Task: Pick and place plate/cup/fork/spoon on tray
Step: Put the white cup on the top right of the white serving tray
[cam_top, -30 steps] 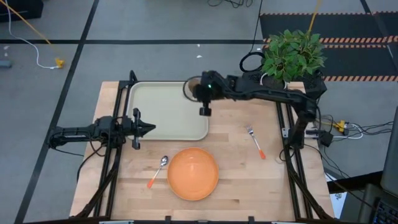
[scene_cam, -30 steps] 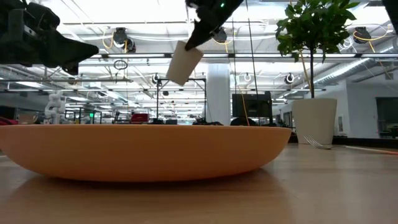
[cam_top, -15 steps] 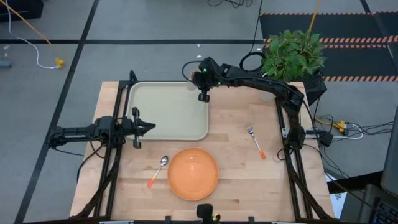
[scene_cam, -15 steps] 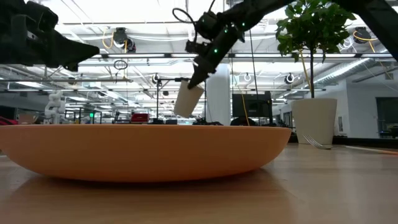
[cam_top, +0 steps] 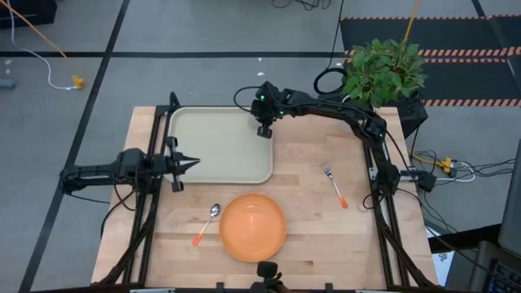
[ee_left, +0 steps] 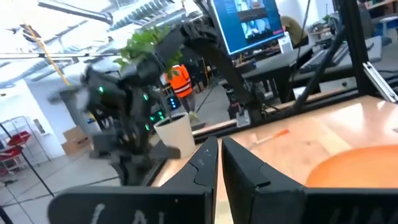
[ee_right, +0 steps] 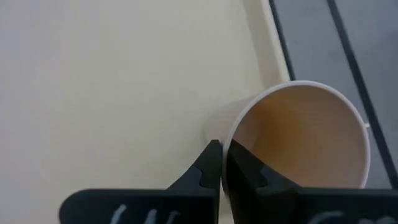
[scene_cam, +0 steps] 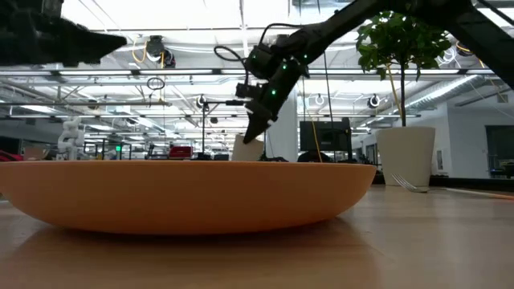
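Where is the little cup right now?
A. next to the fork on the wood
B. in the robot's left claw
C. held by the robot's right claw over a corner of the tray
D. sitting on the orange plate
C: the right gripper pinches the rim of the cup over the tray, at its far corner.

We look past our right gripper (ee_right: pixel 219 163), its 2 dark fingers (ee_right: pixel 208 171) pinched on the rim of the tan cup (ee_right: pixel 298 134), cup mouth open toward us, cup over the pale tray (ee_right: pixel 112 87), close to the tray's raised rim.
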Available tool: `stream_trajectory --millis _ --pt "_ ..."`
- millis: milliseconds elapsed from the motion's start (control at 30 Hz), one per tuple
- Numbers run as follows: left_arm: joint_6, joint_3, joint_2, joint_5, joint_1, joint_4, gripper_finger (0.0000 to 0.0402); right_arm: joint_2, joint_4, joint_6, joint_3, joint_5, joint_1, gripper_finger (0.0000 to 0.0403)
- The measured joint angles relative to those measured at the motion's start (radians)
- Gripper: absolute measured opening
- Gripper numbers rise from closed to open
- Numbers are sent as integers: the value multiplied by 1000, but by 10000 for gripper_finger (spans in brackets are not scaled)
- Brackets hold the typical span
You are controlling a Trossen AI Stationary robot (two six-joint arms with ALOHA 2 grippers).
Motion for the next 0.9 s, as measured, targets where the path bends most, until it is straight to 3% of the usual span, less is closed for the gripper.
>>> stream_trajectory --millis 233,600,900 --pt "-21 77 135 -39 16 23 26 -3 -3 2 0 96 1 0" --pt "3 89 349 -45 16 136 26 -10 -68 0 0 97 1 0" --pt "5 89 417 -45 16 204 26 -10 -56 8 0 98 1 27"
